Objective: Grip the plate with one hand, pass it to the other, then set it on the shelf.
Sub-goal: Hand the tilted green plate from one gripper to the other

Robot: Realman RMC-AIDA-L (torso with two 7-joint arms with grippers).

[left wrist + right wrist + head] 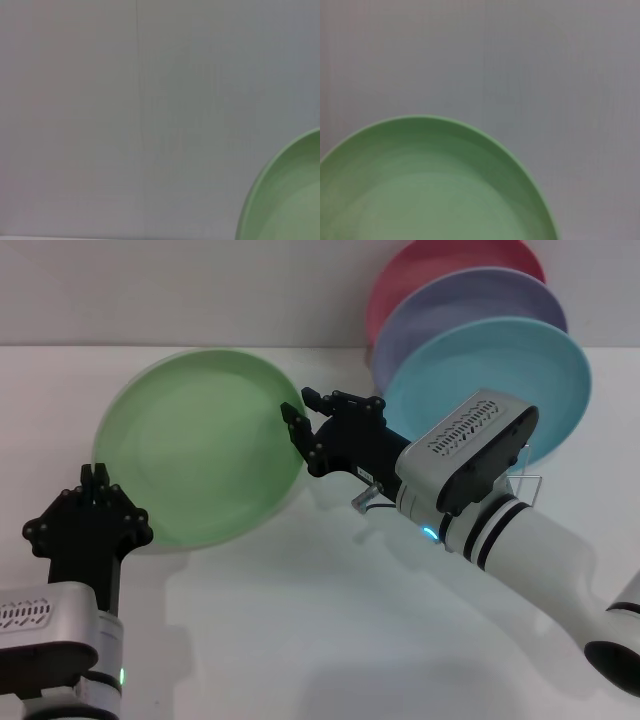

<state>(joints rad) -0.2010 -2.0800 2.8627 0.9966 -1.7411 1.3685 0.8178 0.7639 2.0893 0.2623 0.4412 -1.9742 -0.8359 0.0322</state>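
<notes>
Step in hand: the handover; the plate [200, 445] is held up, tilted, in the centre-left of the head view, between the two grippers
Right gripper [300, 425]: reaches in from the right of the frame, its black fingers still apart, just closing on the plate's right rim, so the left arm seems to carry the plate
Left gripper [97, 478]: at the lower left, its fingertips meet the plate's lower left rim; it seems to grip, not only touch
Next move, as I judge it: one gripper must let go only once the other's hold is sure, then the plate has to be carried upright to the shelf [525, 485] and slotted between free loops
Shelf: only a bit of silver wire shows at centre right, behind the right arm's grey vented housing
Other plates: a turquoise plate [520, 370], a lavender plate [480, 295] and a pink plate [430, 270] stand upright in the upper right
Hidden: most of the rack and any free slot
Wrist views: each shows only part of the green plate against a blank wall, no fingers
</notes>
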